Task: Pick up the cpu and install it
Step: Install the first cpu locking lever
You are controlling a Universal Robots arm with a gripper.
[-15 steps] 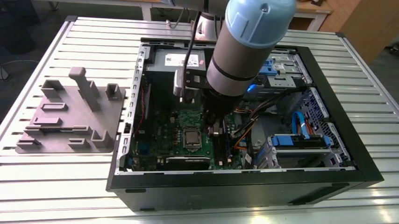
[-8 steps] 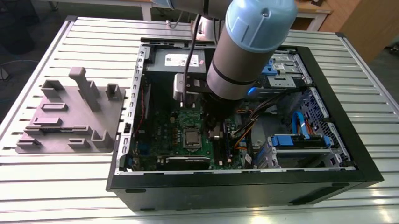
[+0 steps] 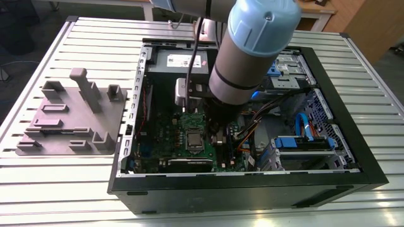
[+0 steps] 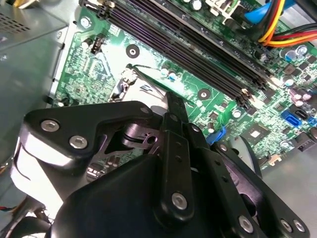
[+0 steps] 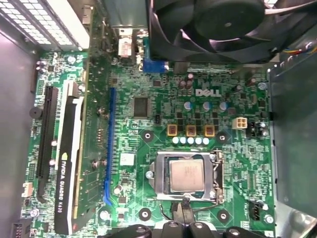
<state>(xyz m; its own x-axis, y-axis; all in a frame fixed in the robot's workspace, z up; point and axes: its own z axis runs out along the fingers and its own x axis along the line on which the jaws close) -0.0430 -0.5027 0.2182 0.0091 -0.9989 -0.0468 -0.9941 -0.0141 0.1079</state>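
- The gripper (image 5: 184, 218) is held low inside the open computer case (image 3: 353, 142), just above the motherboard (image 5: 148, 74).
- Close to it, room is bounded by the RAM slots (image 4: 198, 44), a case fan (image 5: 213, 22) and a graphics card (image 5: 67, 163).
- Its fingers are together, with nothing between them.
- The cpu (image 5: 186, 175), square with a dull silver-grey top, is seated in its socket just beyond the gripper's tip.
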